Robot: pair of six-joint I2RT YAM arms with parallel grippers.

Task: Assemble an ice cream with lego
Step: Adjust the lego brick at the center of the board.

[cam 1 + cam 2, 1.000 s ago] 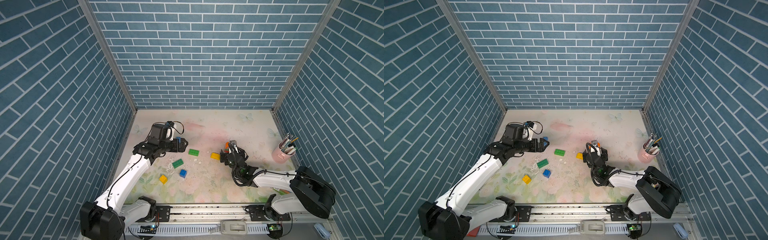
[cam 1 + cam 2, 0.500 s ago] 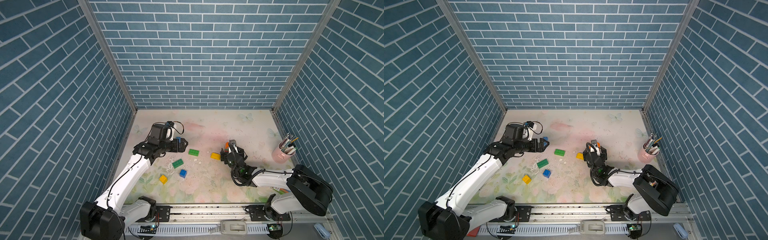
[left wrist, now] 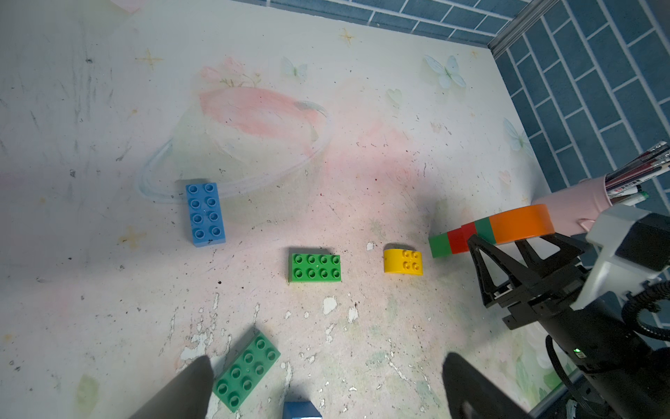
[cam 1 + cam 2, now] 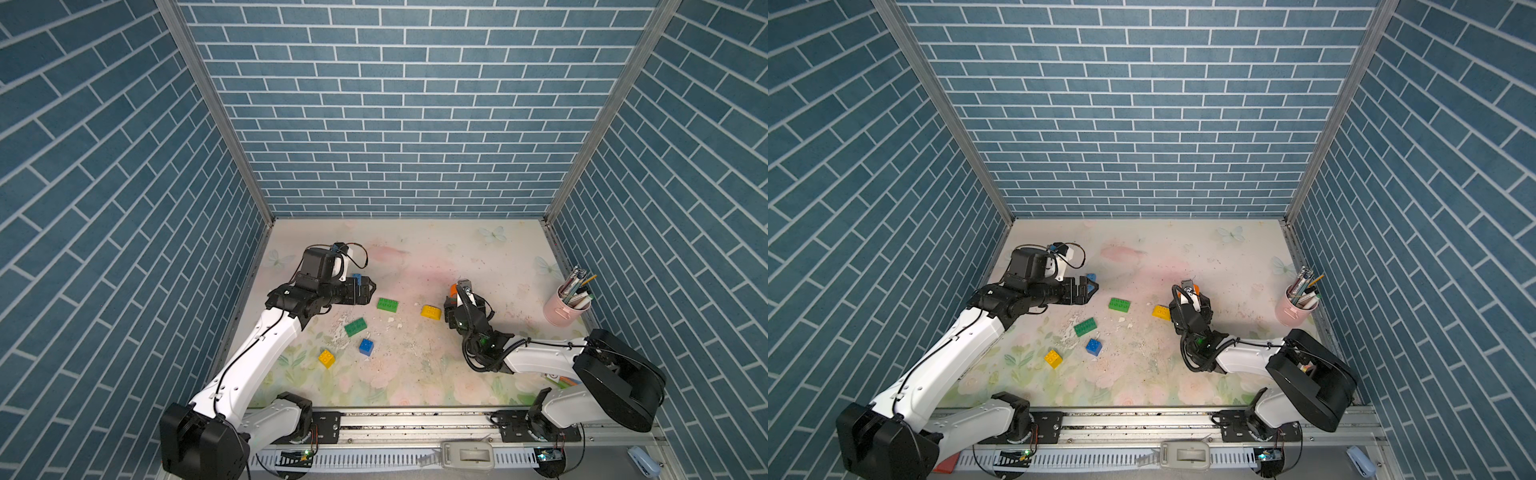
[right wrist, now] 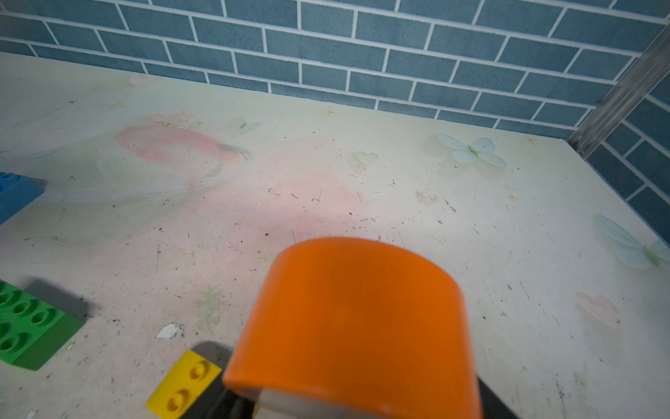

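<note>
My right gripper (image 4: 455, 305) is closing on a lego stack: an orange round-topped piece (image 5: 355, 319) joined to green and red bricks (image 3: 457, 240), lying sideways right of centre. A yellow round-topped piece (image 4: 430, 311) lies just left of it. My left gripper (image 3: 326, 384) hangs open above the table at the left, nothing between its fingers. Below it lie two green oblong bricks (image 3: 314, 267) (image 3: 247, 370) and a small blue brick (image 4: 366, 346). A small yellow brick (image 4: 327, 358) lies nearer the front. A blue oblong brick (image 3: 205, 214) lies behind the left gripper.
A pink cup of pens (image 4: 563, 309) stands at the right edge, close behind the right arm. Blue brick-pattern walls enclose the table on three sides. The flowered table top (image 4: 415, 257) shows flaking white patches near the green bricks.
The right gripper's jaws have narrowed onto the orange-topped stack. Neither arm has visibly shifted, and the loose bricks lie where they were.
</note>
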